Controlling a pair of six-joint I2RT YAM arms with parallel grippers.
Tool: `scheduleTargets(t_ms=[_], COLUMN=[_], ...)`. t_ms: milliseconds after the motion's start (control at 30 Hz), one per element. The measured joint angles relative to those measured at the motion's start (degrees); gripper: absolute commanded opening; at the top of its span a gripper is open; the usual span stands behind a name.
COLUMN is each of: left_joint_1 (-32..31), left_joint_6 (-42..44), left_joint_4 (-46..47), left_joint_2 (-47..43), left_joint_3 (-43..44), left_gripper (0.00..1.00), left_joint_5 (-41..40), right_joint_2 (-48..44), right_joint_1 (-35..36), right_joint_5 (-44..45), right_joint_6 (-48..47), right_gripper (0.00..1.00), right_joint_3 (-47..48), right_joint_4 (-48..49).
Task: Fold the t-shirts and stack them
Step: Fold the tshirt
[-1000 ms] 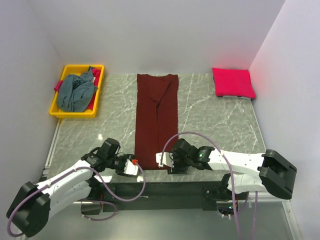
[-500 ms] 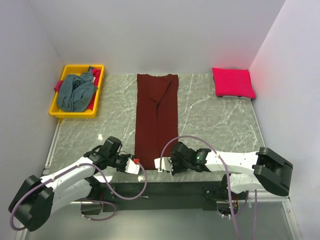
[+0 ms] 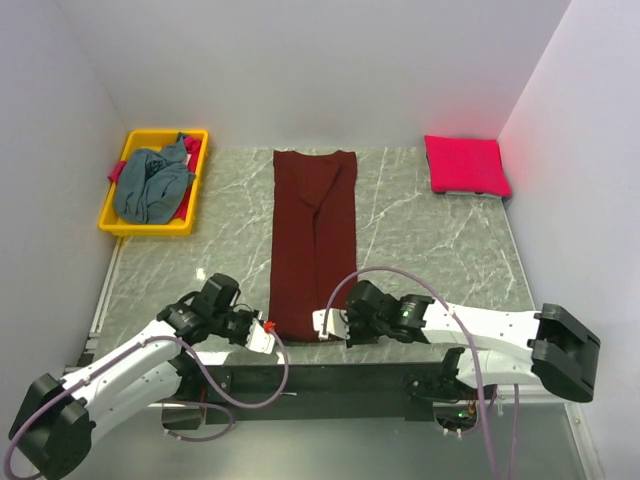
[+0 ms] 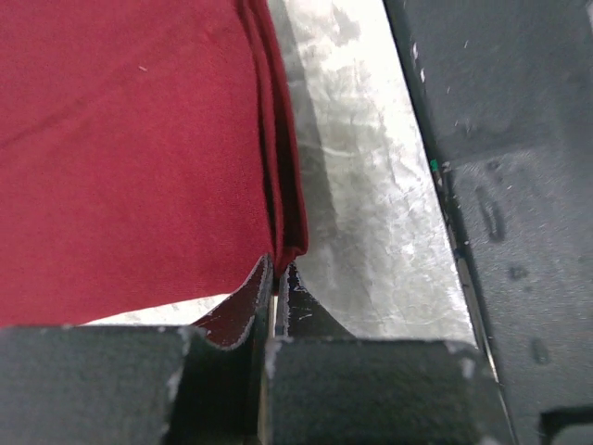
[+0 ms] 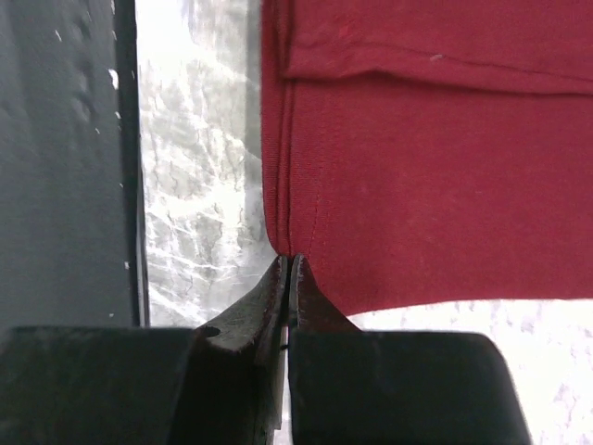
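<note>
Maroon shirt (image 4: 130,148) runs off the frame beyond the left fingers (image 4: 310,315), its corner lost between their tips; the right fingers (image 5: 250,311) hide the other corner likewise.

Yellow bin (image 3: 145,229) on marble table (image 3: 420,250)

At least three t-shirts (image 3: 314,240) (image 3: 466,165) (image 3: 150,188), one bin (image 3: 145,229)

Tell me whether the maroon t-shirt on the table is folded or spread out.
Folded. The maroon t-shirt lies as a long narrow strip, and the left wrist view shows stacked layers at its edge.
</note>
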Motion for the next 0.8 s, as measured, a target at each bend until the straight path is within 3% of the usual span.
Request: scheduleTargets(t_ms=[233, 433, 800], left_joint_1=[1.38, 9.81, 16.79], left_joint_6=[-4.35, -3.89, 0.35], left_joint_4=[-3.43, -2.16, 9.33], left_joint_2=[1.16, 9.94, 29.75], left_joint_3=[6.73, 13.7, 25.42], left_gripper=[0.0, 0.01, 0.0], left_joint_5=[0.28, 2.12, 3.08], right_joint_2=[-2.71, -0.72, 15.87], right_joint_1=[-4.02, -12.74, -25.64], right_joint_5=[-0.72, -1.57, -4.07], right_joint_6=[1.42, -2.23, -14.4], right_gripper=[0.0, 0.0, 0.0], right_joint_3=[2.95, 9.22, 24.96], right_joint_4=[-3.04, -4.7, -3.78])
